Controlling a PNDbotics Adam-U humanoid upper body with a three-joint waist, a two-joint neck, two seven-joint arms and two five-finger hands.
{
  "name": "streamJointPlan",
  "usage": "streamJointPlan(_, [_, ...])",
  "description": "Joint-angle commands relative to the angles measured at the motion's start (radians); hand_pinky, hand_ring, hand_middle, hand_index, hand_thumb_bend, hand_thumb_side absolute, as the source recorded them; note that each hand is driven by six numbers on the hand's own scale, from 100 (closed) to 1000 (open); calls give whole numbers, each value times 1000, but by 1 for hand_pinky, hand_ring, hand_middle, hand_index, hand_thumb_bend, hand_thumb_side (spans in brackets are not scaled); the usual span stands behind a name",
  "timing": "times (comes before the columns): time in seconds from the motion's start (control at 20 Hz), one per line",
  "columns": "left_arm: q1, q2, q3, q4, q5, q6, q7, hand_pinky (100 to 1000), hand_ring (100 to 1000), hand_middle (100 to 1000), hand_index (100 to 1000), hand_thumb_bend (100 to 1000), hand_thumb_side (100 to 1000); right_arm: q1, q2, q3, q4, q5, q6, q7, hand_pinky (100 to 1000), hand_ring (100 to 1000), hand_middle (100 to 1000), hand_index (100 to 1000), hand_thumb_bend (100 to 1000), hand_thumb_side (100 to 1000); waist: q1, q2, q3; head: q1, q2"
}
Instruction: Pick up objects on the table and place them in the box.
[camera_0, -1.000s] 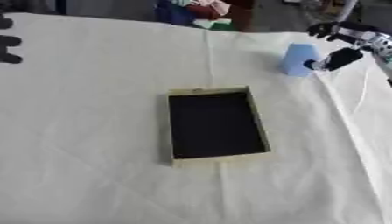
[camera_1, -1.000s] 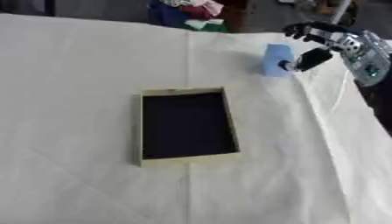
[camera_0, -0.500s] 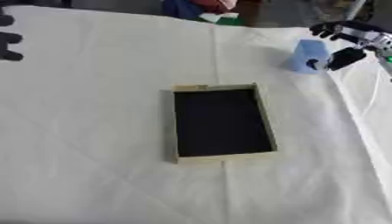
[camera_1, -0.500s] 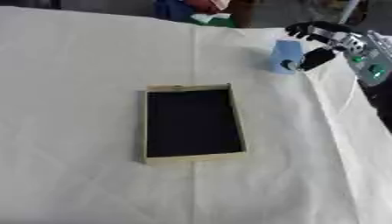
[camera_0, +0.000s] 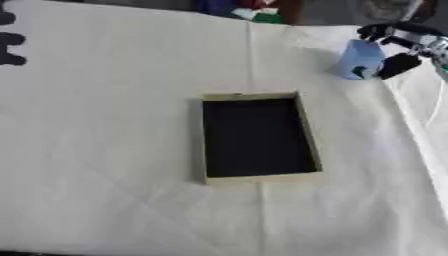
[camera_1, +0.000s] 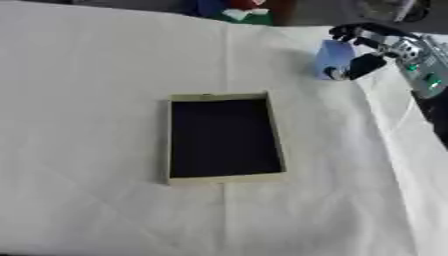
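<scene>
Item: blue cup (camera_0: 360, 59), now beside the open fingers and thumb of our right hand (camera_0: 399, 46). Box (camera_0: 256, 137), empty, lies near-left of it. Since a second ago, little has shifted; transfer is pending.

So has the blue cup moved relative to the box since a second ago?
No. The blue cup sits beyond the box's far right corner, as before.

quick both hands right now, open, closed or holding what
Left hand: only dark fingers at the upper left edge, cannot tell.
Right hand: open beside the blue cup, not holding it.
</scene>
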Motion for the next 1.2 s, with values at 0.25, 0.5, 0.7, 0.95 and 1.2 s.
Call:
streamJointPlan(0.25, [-17,16,9,-19,4,-2,-5,690,769,795,885,325,791,0,-52,-10,-11,42,-1,-11,945,962,890,999,342,222,8,-13,-1,6,-8])
streamJointPlan(0.5, [-16,17,9,-18,3,-2,-6,691,769,794,885,326,791,5,-55,-12,-8,75,0,-10,949,966,888,999,314,152,10,-14,-1,8,-7])
streamJointPlan(0.7, [-14,16,11,-19,3,-3,-7,691,769,794,885,327,791,6,-61,-18,-25,88,-8,-39,957,982,918,1000,349,155,11,-16,-4,10,-3])
streamJointPlan(0.95, [-9,16,12,-16,2,-3,-7,691,769,794,886,328,791,1,-69,-21,-57,102,-14,-68,963,990,928,1000,363,162,11,-21,-12,15,1])
streamJointPlan(1.2, [-7,17,13,-15,2,-3,-6,692,768,793,886,328,791,-2,-73,-22,-65,116,-13,-79,970,997,929,1000,366,159,11,-23,-15,18,6])
